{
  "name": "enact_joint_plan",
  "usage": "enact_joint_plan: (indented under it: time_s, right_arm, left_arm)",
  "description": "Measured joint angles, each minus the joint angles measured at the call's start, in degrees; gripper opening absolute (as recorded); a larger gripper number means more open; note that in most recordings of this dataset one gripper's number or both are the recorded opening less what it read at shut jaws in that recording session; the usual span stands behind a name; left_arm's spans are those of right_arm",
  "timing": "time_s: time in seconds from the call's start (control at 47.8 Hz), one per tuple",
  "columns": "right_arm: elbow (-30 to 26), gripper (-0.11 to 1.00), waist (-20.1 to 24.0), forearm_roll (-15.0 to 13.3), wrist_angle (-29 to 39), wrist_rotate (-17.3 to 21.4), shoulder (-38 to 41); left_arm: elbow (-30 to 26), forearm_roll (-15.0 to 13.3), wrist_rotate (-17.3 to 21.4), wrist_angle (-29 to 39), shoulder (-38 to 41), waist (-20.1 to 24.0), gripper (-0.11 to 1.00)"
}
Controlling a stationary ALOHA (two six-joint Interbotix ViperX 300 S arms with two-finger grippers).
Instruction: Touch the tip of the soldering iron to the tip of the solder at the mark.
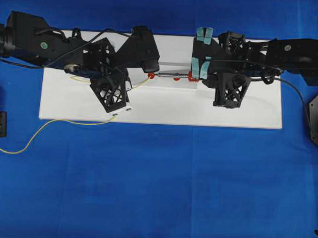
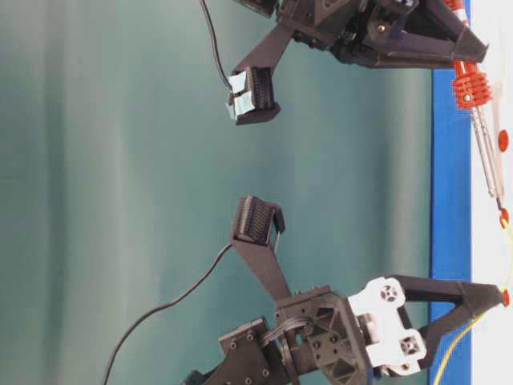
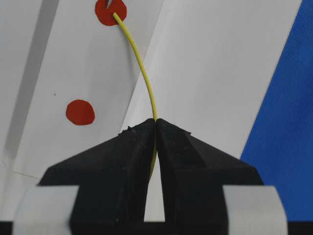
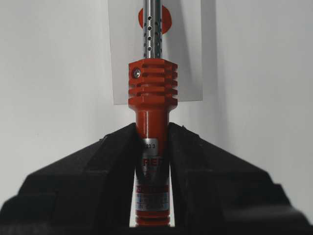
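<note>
Where blue cloth (image 1: 156, 192) spreads, white board (image 1: 164, 106) — flat

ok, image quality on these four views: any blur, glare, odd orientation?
Overhead: even light, sharp, white board not blown out. Table-level: picture is turned sideways, backdrop soft, soldering iron crowded against the right edge. Left wrist: solder and red mark crisp, near jaws soft at the bottom. Right wrist: red collar sharp, shaft runs out the top, flat light, faint shadows.
</note>
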Motion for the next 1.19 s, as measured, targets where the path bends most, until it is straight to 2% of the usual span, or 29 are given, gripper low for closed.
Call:
enact_joint_plan:
  time_s: [0.46, 0.69, 0.92, 1.191]
  right_arm:
    - [0.0, 0.06, 0.0, 0.0, 0.0, 0.0, 0.0]
    - [0.0, 0.06, 0.0, 0.0, 0.0, 0.0, 0.0]
    - [-0.09, 0.06, 0.0, -0.09, 0.0, -0.09, -0.09]
    - [-0.09, 0.06, 0.0, -0.09, -0.44, -0.09, -0.09]
  left_arm:
    - [-0.09, 0.09, 0.79, 0.0, -0.44, 0.7, 0.03]
    - [1.14, 0.09, 0.26, 2.11, -6.06, 0.7, 0.03]
    - [4.83, 0.09, 0.0, 2.02, -13.01, 0.7, 0.03]
    - [6.94, 0.09, 0.0, 0.97, -14.68, 0.7, 0.03]
